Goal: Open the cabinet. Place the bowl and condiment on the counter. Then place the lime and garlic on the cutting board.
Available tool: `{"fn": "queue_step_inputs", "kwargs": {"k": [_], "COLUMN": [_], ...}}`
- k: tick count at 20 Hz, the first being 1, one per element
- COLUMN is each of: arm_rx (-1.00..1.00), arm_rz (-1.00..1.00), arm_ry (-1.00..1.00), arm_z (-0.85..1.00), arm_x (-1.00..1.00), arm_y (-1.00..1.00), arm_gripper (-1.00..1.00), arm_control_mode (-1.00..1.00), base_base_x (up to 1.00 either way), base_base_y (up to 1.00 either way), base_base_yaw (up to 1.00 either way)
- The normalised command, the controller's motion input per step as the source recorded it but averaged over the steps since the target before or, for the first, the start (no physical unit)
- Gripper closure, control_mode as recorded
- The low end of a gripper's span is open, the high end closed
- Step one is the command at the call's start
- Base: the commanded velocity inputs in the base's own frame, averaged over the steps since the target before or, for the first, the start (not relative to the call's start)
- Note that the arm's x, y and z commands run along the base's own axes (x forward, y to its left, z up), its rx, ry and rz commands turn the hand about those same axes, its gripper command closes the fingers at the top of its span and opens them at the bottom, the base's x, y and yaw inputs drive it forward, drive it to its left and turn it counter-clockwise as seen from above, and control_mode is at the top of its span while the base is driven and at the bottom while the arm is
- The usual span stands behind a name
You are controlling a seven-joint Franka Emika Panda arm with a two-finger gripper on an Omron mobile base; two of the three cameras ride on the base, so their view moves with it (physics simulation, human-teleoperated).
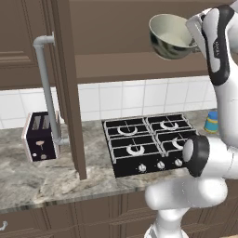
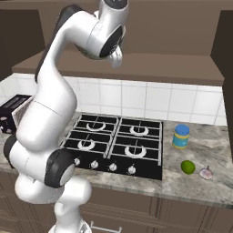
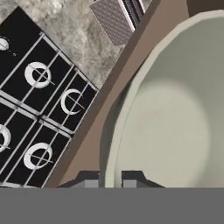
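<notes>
**Cream-lined bowl held up at the cabinet, gripper pinching its rim**

Look at your left base view first: the bowl is up in the air in front of the open cabinet, tipped so its pale inside faces the camera, well above the stove. Your gripper has its two fingertips drawn close together on the bowl's rim, one on each side of the wall; you can see that in the hand view, where the bowl's cream interior takes up the right half and the burners lie off to the left.

The cabinet door stands swung out toward you, edge-on, its grey bar handle facing left. Beyond the handle a dark toaster sits on the counter, left of the stove.

Turn to your right base view for what is to the right of the stove. The condiment stands upright on the counter, just beside the stove's right edge. The lime lies nearer the counter's front edge, and the garlic rests just beside it to the right, apart from it. In that view your arm arches high, with the hand reaching up in front of the open cabinet.
</notes>
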Motion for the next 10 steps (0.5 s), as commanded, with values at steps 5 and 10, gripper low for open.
{"fn": "queue_step_inputs", "kwargs": {"k": [5,10], "arm_rx": [0.0,0.0], "arm_rz": [0.0,0.0], "arm_ry": [0.0,0.03], "arm_z": [-0.03,-0.05], "arm_x": [-0.89,-0.99], "arm_y": [0.0,-0.05], "arm_gripper": [1.0,1.0], "arm_control_mode": [-1.0,-1.0], "base_base_x": [0.0,0.0], "base_base_y": [0.0,0.0], "base_base_yaw": [0.0,0.0]}}
